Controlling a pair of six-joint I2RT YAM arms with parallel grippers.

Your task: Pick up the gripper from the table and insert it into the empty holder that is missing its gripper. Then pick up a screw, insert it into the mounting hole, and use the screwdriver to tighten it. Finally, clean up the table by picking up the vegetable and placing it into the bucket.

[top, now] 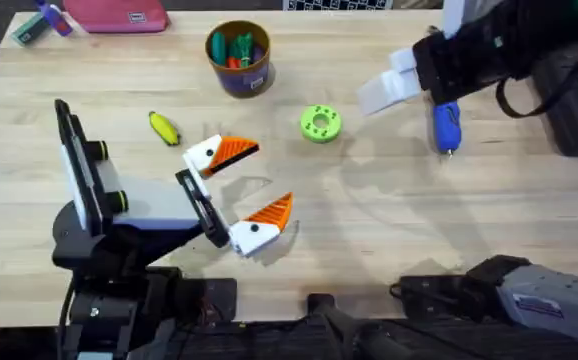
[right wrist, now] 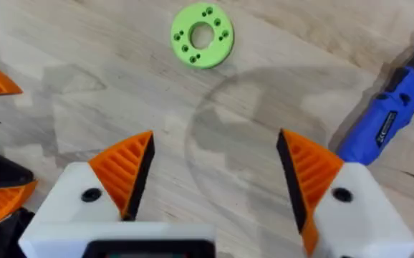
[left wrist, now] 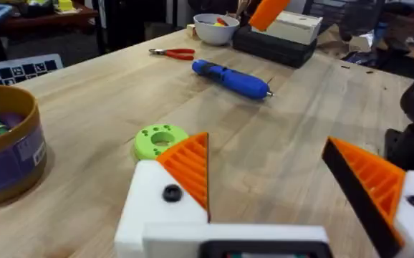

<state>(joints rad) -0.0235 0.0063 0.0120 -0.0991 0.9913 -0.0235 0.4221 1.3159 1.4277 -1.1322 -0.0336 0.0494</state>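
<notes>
The blue screwdriver (top: pixel 446 124) (left wrist: pixel 232 77) (right wrist: pixel 390 115) lies on the table (top: pixel 389 220) at the right. Just left of it hovers my right gripper (top: pixel 384 88) (right wrist: pixel 215 143), open and holding nothing. My left gripper (top: pixel 259 185) (left wrist: pixel 264 154) is open near the table's middle, also holding nothing. Both show white blocks with orange wedges. The yellow vegetable (top: pixel 164 127) lies to the left, near the left arm. The bucket (top: pixel 239 57) (left wrist: pixel 6 143) stands at the back centre with green and orange pieces inside. A loose gripper piece, an empty holder and a screw are out of view.
A green ring (top: pixel 320 123) (left wrist: pixel 160 140) (right wrist: pixel 201 36) lies between the bucket and the screwdriver. A pink pouch (top: pixel 119 14) sits at the back left. Red pliers (left wrist: pixel 172 52) and a white bowl (left wrist: pixel 215 27) lie beyond the screwdriver.
</notes>
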